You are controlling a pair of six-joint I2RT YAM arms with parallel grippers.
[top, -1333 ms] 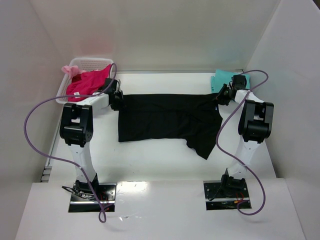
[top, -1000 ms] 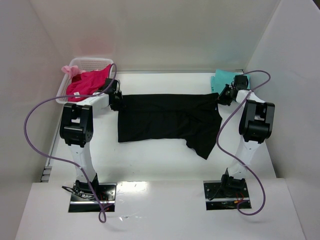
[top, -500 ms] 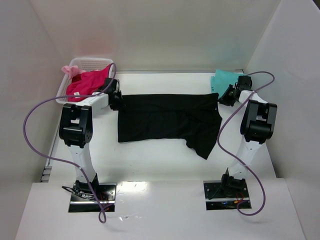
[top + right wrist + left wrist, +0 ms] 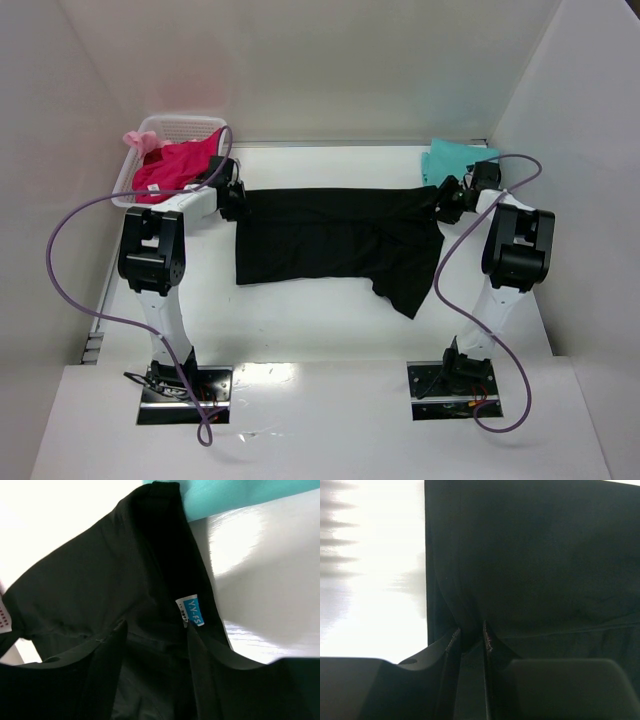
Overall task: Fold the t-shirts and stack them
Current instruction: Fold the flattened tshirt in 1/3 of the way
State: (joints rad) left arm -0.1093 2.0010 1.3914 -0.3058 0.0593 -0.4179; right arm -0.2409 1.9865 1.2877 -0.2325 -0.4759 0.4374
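Note:
A black t-shirt point(image 4: 335, 235) lies spread across the middle of the table. My left gripper point(image 4: 232, 199) is at its left edge, shut on a pinch of the black cloth point(image 4: 530, 555), and the jaws point(image 4: 471, 631) stand close together around the fold. At the right edge my right gripper point(image 4: 446, 204) stands open over the collar point(image 4: 165, 555), its fingers point(image 4: 156, 627) apart on either side of a blue tag point(image 4: 191, 611). A teal t-shirt point(image 4: 450, 158) lies folded at the back right, also seen as teal cloth point(image 4: 240, 495). The magenta t-shirt point(image 4: 172, 166) sits in the basket.
A white lattice basket point(image 4: 185, 124) stands at the back left, with a pale pink cloth point(image 4: 138, 139) over its rim. White walls enclose the table on three sides. Purple cables loop from both arms.
My right gripper has opened and let go of the black t-shirt's collar end, shifting a little toward the shirt. The left gripper holds its pinch as before.

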